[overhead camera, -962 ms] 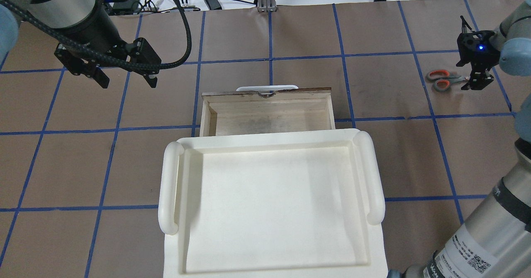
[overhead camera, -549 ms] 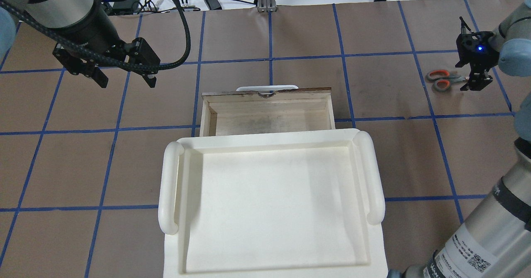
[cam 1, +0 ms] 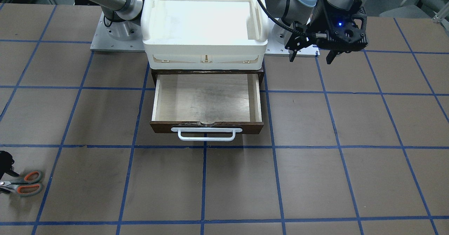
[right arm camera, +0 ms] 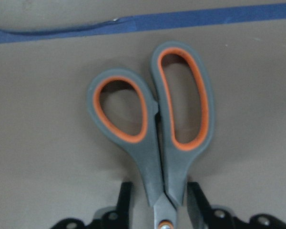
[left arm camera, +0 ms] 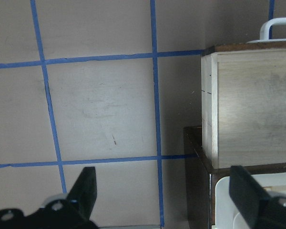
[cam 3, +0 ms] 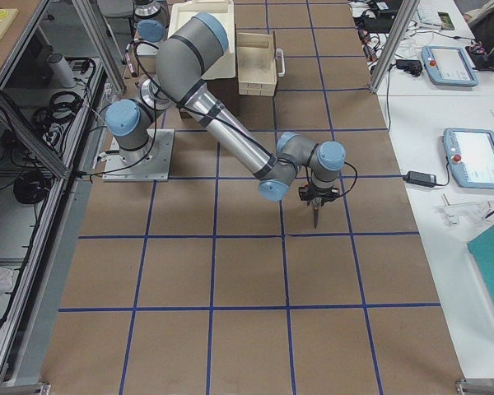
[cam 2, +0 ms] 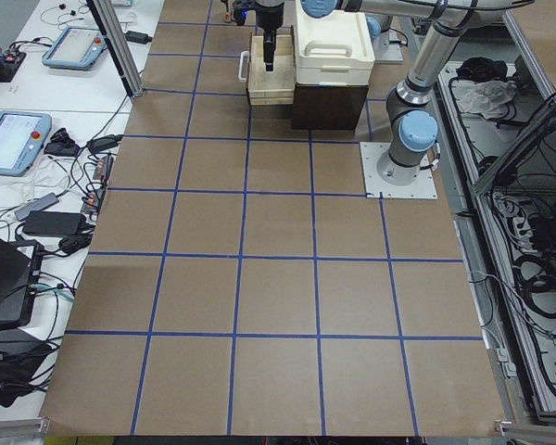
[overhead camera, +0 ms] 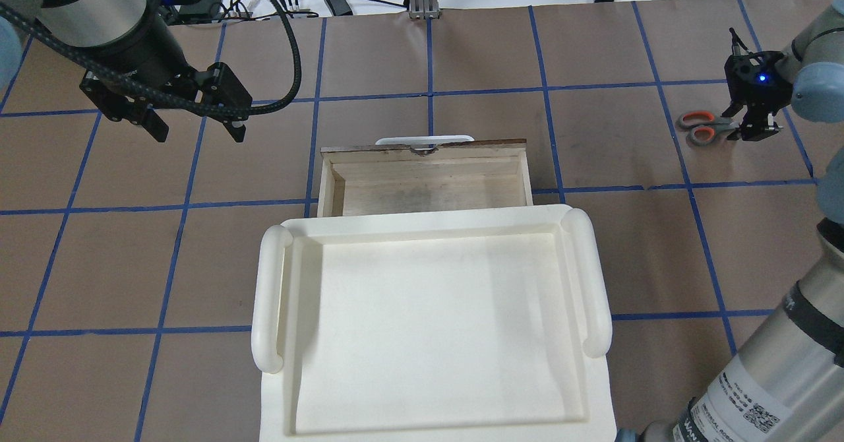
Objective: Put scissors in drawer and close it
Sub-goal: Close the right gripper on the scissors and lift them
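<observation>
Scissors (overhead camera: 705, 127): flat on the table (overhead camera: 593, 165) at its far right end, well apart from the drawer (overhead camera: 428, 188). Loops point toward the drawer, blades run under the right gripper (overhead camera: 753, 128).

Change, right arm: over the last second the gripper has stayed in place while its jaws have partly closed. The scissors have not shifted.

Change, left arm: the left gripper (overhead camera: 194, 132) has held still. Jaws spread wide, nothing between them.

Meaning: judged as the grasp under way, with the jaws closing. Nothing is lifted yet, and the drawer is pulled out and bare, so placing and closing both remain.

Right wrist view: shows what the overhead cannot. The jaws are apart, one each side of the shank just behind the loops, near the pivot. Contact cannot be confirmed, though the gap on one side looks very small.

Front view: shows the drawer's whole floor and its white handle (cam 1: 206, 134). From overhead, the cream bin (overhead camera: 422, 221) covers the back part of the drawer. The right gripper is nearly cut off at this view's edge.

Left wrist view: only the drawer's corner and bare table, with no scissors in sight.

Side views: too small to judge either grip.
</observation>
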You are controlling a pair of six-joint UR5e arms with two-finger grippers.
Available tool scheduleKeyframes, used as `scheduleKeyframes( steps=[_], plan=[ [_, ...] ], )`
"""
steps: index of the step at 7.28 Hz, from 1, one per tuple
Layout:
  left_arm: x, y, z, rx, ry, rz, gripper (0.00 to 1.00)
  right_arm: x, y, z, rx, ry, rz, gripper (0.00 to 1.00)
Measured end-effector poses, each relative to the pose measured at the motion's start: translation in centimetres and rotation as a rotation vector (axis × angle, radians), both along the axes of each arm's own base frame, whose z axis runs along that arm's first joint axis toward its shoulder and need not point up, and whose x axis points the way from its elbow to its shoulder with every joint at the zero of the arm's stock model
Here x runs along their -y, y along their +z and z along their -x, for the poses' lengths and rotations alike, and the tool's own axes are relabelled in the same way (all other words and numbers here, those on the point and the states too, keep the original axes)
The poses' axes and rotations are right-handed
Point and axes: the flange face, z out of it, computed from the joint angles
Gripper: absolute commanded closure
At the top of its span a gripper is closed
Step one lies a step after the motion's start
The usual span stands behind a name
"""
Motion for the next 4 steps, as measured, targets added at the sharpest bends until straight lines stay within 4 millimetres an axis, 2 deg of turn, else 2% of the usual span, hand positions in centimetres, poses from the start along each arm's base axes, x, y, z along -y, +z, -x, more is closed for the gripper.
scheduleKeyframes(
  steps=[2,4],
  plan=[
    [-0.2,0.2,0.0,0.002,0.001,0.003,0.00,0.1,1.5,-0.5,-0.005,0.010,0.002,1.00],
    [-0.5,0.5,0.0,0.003,0.001,0.009,0.00,-0.5,6.1,-2.7,-0.003,0.033,-0.002,1.00]
  ],
)
